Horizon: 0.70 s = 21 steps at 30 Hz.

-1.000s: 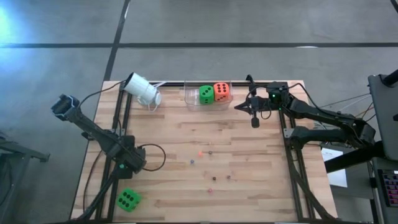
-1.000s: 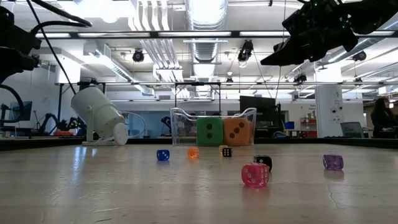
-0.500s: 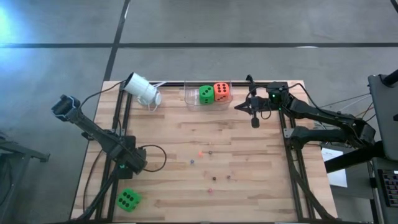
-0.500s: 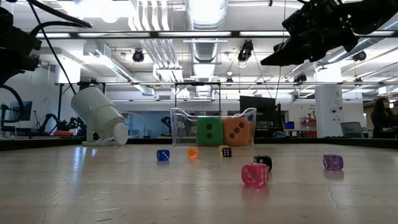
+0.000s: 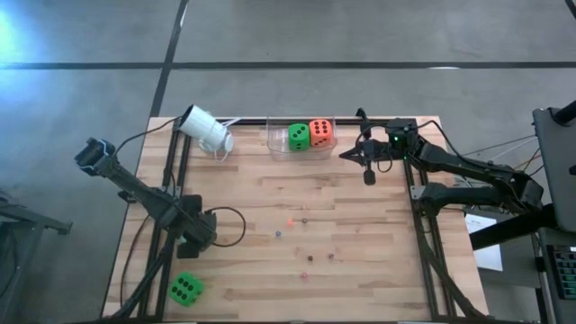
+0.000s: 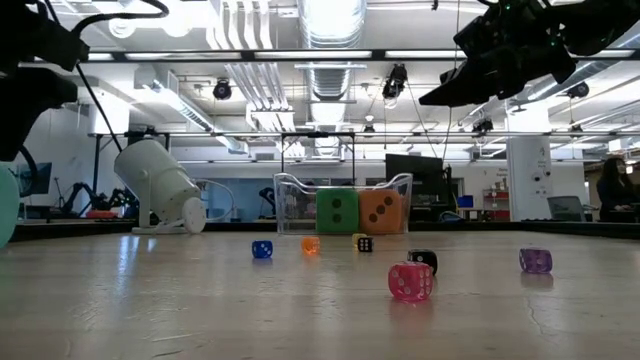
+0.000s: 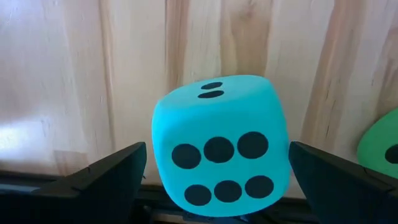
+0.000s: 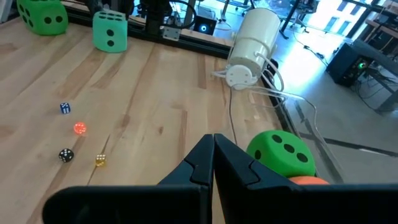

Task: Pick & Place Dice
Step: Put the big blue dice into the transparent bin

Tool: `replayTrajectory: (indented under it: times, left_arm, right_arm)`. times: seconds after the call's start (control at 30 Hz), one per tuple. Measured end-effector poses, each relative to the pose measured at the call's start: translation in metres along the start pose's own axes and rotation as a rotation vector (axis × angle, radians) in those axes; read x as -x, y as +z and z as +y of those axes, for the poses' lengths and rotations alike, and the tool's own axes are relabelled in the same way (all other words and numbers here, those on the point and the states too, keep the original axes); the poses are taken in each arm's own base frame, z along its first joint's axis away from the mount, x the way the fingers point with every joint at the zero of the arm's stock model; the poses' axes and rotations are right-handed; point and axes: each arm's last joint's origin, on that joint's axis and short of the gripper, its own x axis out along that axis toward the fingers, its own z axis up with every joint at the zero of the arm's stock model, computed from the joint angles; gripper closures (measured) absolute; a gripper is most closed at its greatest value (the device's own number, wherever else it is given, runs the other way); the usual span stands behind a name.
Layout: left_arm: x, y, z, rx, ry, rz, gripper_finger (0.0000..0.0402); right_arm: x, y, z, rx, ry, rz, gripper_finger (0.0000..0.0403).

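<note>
The teal die (image 7: pixel 221 149), six pips facing the left wrist camera, sits between the fingers of my left gripper (image 7: pixel 217 146), which is near the table's near-left corner (image 5: pixel 200 236). The gripper hides this die from above; its edge shows in the low view (image 6: pixel 5 205). One green die (image 5: pixel 184 288) rests on the table nearer the edge. A second green die (image 5: pixel 298 135) and the orange-red die (image 5: pixel 319 133) sit in the clear tray (image 5: pixel 274 142). Tiny dice (image 5: pixel 304 236) are scattered mid-table. My right gripper (image 8: pixel 213 144) is shut in the air beside the tray (image 5: pixel 346 155). My left gripper pinches the teal die between its two fingers, one finger (image 7: pixel 134 158) on one side face (image 7: pixel 160 146) and the other finger on the opposite side face. The fingers come from above, pointing almost straight down. In the low view the die appears raised a little off the table.
A white cup (image 5: pixel 207 130) lies on its side at the far left, with a cable beside it. Black frame rails (image 5: pixel 171 180) run along the table's left and right sides. Bare wood lies between the tray and the tiny dice (image 6: pixel 410 280).
My left gripper has moved a short way toward the table's right edge, carrying the teal die with it. The die's edge has come into the low view at its left border, where it did not show before. My right arm has kept still.
</note>
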Motion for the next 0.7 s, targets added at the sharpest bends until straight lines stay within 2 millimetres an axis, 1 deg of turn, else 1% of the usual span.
replayTrajectory:
  times: [0.07,0.13,0.2,0.37,0.7]
  left_arm:
    - [-0.001,-0.001,0.0,0.058,0.003,0.006,0.0007]
    - [-0.001,-0.001,0.0,0.167,0.001,0.007,0.0007]
    - [-0.001,-0.001,0.0,0.235,-0.012,0.013,0.0005]
    - [0.0,-0.001,-0.001,0.244,-0.041,0.04,0.0005]
    - [-0.001,-0.002,-0.001,0.29,-0.031,0.043,0.0005]
  right_arm:
    - [0.0,-0.002,0.001,-0.006,0.001,0.004,0.0394]
    - [0.0,-0.004,0.001,-0.008,0.004,0.01,0.0394]
    - [-0.001,-0.007,0.003,-0.013,0.007,0.017,0.0394]
    - [-0.001,-0.012,0.004,-0.016,0.012,0.027,0.0394]
    - [-0.001,-0.012,0.004,-0.002,0.01,0.024,0.0394]
